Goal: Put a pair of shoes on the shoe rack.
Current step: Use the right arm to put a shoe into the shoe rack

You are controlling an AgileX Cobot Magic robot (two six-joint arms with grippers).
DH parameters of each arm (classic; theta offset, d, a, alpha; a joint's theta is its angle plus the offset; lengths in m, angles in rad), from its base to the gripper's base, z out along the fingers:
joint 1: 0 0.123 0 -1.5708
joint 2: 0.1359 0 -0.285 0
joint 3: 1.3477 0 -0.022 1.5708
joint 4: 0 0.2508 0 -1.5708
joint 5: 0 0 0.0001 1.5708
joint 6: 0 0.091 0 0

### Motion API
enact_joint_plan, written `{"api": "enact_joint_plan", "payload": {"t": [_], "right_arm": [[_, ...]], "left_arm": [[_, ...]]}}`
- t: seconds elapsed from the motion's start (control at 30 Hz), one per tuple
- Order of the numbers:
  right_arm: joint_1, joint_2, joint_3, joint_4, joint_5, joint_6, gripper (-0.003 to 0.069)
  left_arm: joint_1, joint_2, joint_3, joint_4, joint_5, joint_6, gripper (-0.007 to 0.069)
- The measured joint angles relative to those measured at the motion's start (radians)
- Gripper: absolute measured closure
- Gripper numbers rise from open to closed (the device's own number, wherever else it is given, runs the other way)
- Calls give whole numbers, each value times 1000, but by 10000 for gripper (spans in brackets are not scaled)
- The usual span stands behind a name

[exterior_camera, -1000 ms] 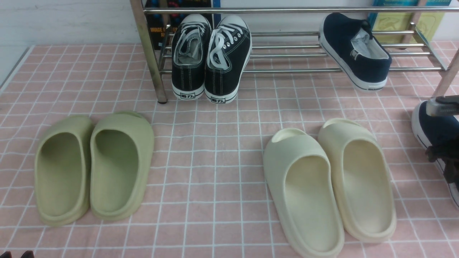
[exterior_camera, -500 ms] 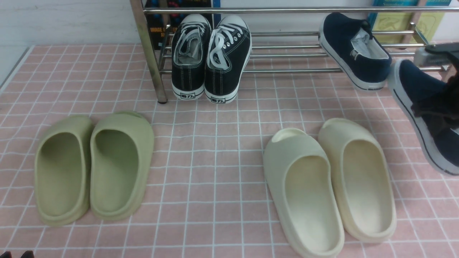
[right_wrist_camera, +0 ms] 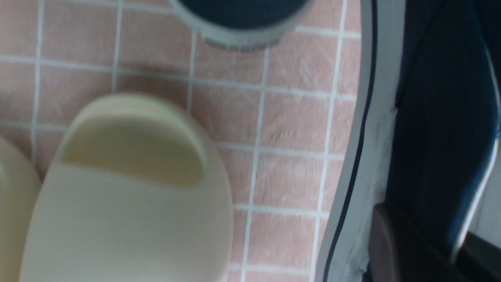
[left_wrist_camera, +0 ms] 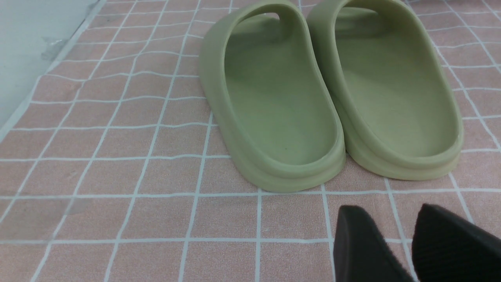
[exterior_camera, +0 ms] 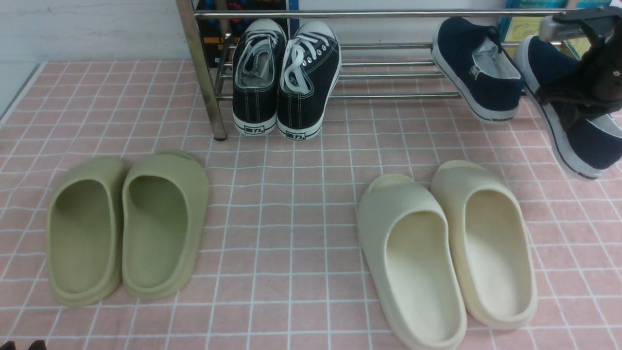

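- My right gripper (exterior_camera: 580, 99) is clenched on the collar of one dark navy canvas slip-on sneaker (exterior_camera: 590, 141). I hold it clear of the pink tiled floor (exterior_camera: 291, 194), toe tilted up, at the right end of the silver metal-tube shoe rack (exterior_camera: 388, 95).
- Its twin navy sneaker (exterior_camera: 478, 68) lies on the rack's lower bars, just beside it.
- My left gripper (left_wrist_camera: 393, 219) sits near the green foam slides (left_wrist_camera: 282, 98), tips slightly parted, empty.

Looks like a home shoe corner staged on a cloth-covered surface. Shows a metal shoe rack (exterior_camera: 388, 95) along the far edge of a pink checked cloth (exterior_camera: 291, 204), with black lace-up sneakers (exterior_camera: 308, 82) leaning on it and green slides (exterior_camera: 163, 228) and cream slides (exterior_camera: 413, 262) in front. Backs onto a white wall (exterior_camera: 87, 29), with printed boxes (exterior_camera: 214, 43) behind the rack.
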Motion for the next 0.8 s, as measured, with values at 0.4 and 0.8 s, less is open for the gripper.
{"api": "enact_joint_plan", "payload": {"t": [0.4,0.8], "right_arm": [[0,277,-431,-8,86,-76,647],[3,338,-504,0,40,-98,516]], "left_arm": [[0,0,0,0,0,0,384],[0,0,0,0,0,0,384]]}}
